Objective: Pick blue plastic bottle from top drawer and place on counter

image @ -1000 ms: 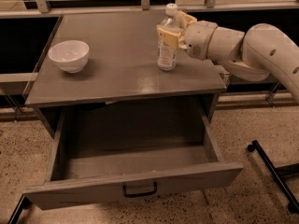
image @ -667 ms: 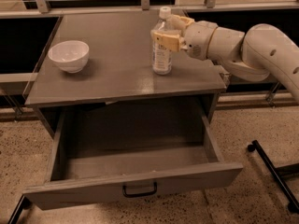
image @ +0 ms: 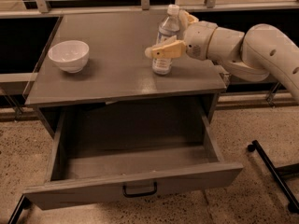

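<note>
No legible text, even on the blue plastic bottle (image: 165, 34) between the parted jaws.

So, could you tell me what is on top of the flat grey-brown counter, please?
A round white bowl at left and an upright clear plastic bottle, with the gripper around it. The arm hides the counter behind it.

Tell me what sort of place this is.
Likely a robot test area set up like a kitchen: a counter over an open top drawer, a white bowl, and the robot's hand at the blue plastic bottle standing on it.
</note>
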Controlling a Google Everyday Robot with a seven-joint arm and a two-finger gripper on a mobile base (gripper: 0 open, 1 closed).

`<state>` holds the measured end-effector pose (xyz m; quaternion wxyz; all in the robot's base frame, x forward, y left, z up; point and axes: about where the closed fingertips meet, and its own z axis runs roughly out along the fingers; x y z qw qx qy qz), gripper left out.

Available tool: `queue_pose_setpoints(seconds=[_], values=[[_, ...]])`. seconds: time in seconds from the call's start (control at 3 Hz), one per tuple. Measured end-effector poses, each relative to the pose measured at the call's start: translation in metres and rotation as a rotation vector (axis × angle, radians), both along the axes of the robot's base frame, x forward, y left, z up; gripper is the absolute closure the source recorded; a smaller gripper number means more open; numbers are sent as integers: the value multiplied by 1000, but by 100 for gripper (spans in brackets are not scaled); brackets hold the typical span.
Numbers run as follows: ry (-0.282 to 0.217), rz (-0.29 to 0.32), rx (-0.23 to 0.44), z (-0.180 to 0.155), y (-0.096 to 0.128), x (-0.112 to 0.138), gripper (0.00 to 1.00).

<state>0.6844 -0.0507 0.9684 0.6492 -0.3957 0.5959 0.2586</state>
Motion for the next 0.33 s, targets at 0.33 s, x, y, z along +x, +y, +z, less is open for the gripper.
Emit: queue_pose_setpoints(seconds=[0.33], values=[[0, 0, 0, 0, 0, 0, 0]])
